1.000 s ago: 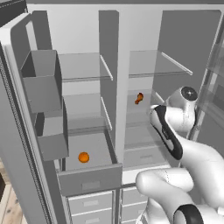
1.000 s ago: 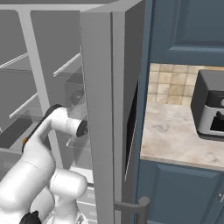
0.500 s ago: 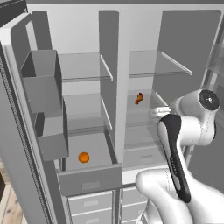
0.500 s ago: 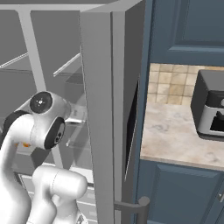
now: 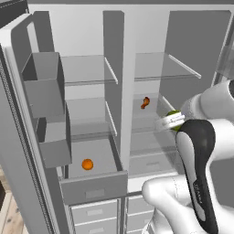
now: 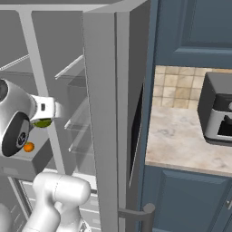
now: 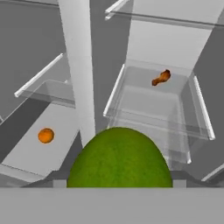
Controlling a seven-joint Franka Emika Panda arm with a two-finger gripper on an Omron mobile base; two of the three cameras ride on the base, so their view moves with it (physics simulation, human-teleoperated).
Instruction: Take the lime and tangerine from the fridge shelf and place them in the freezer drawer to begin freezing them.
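Close-up: lime (image 7: pixel 119 158), tangerine (image 7: pixel 46 135) beyond.

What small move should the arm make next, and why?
Probably swing left and down toward the open dark-grey freezer drawer. The round green lime sits right at the gripper, apparently held, clear of the shelves, while the small orange tangerine already lies in that drawer.

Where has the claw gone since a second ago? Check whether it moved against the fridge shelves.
Yes. In the left base view the claw, shut on the lime, has pulled back out of the right compartment, away from the orange-red item on its shelf, toward the camera.
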